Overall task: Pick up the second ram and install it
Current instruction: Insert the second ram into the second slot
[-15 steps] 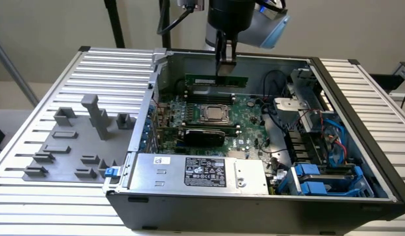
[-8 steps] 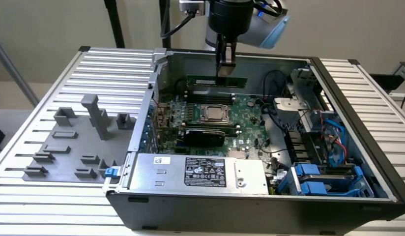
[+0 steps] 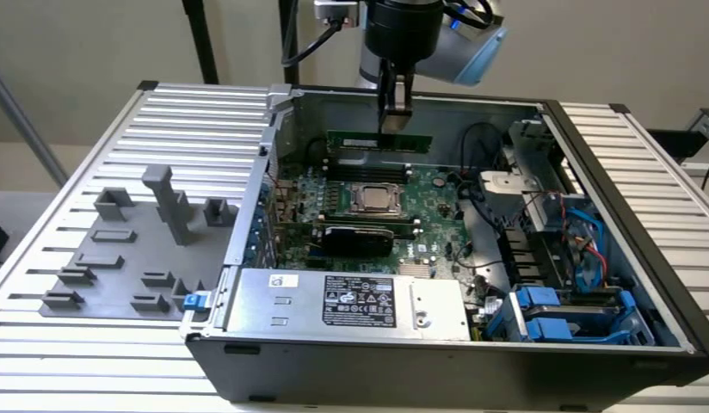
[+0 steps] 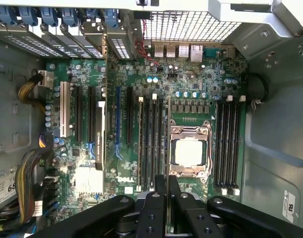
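The gripper [image 3: 395, 126] is closed narrowly on the middle of the upper edge of the second ram [image 3: 357, 140], a light, stiff but fragile stick, held on edge over the memory slots [image 4: 155, 144] inside the computer case [image 3: 630, 198].

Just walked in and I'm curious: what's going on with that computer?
A robot arm is reaching into an open computer case. Its end effector is shut on a green memory stick, holding it level over the far end of the motherboard, beyond the processor. I can't tell whether the stick is touching a slot.
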Robot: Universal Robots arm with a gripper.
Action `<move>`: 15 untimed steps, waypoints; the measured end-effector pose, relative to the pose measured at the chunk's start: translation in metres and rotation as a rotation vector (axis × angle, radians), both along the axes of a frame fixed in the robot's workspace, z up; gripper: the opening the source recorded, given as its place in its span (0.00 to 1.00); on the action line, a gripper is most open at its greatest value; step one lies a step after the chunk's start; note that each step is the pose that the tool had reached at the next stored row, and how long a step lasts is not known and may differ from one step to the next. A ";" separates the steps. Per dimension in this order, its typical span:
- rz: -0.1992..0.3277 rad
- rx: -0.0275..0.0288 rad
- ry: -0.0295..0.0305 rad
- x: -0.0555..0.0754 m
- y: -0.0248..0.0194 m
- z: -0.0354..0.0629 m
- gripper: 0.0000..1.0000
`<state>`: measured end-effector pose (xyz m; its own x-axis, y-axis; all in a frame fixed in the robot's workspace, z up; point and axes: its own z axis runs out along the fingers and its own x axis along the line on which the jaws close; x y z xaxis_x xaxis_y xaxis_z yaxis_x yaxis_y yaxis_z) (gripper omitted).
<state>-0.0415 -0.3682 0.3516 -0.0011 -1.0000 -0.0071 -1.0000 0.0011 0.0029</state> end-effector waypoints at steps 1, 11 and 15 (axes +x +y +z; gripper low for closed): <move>0.000 0.0000 0.0000 0.000 0.0000 0.0000 0.14; 0.000 -0.0003 -0.0001 0.000 0.0000 -0.0003 0.14; -0.002 -0.0024 0.0000 0.000 0.0010 -0.0070 0.14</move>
<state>-0.0415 -0.3673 0.3446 -0.0034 -1.0000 -0.0047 -1.0000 0.0034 0.0029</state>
